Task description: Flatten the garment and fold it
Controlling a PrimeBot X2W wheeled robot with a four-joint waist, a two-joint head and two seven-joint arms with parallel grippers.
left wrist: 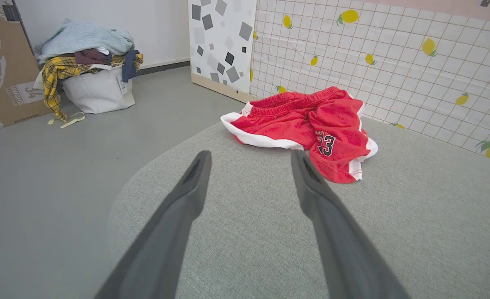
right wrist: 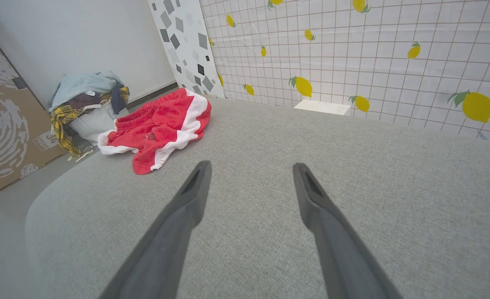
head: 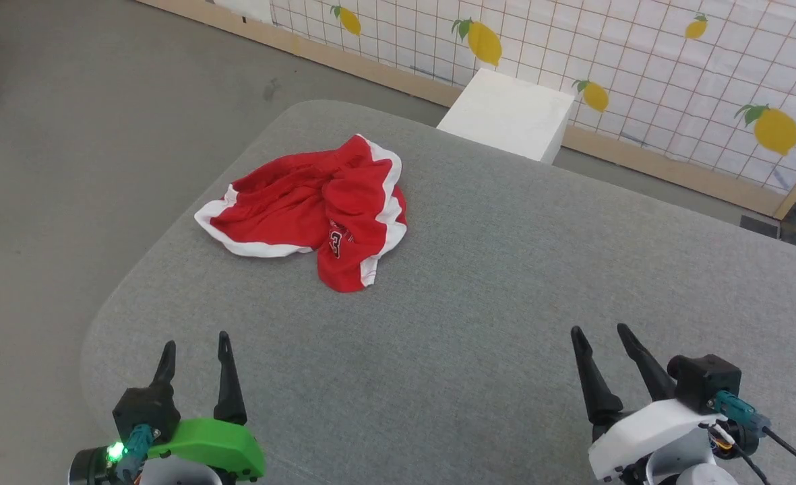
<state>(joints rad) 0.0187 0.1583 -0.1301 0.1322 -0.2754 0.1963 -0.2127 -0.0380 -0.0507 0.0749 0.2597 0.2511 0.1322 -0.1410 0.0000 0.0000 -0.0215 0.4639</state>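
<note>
Red soft shorts (head: 303, 202) lie crumpled on a grey fabric-covered table (head: 478, 283), long axis left-right, one leg pointing robotward; left gripper (head: 195, 339) and right gripper (head: 598, 329) spread wide, empty.

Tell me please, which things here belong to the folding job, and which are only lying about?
For the job: crumpled bright red fabric shorts with white trim; grey fabric-covered table under them; open left end effector; open right end effector.
Lying about: white square box beyond the table; white bag heaped with clothes; brown printed cardboard box.
</note>
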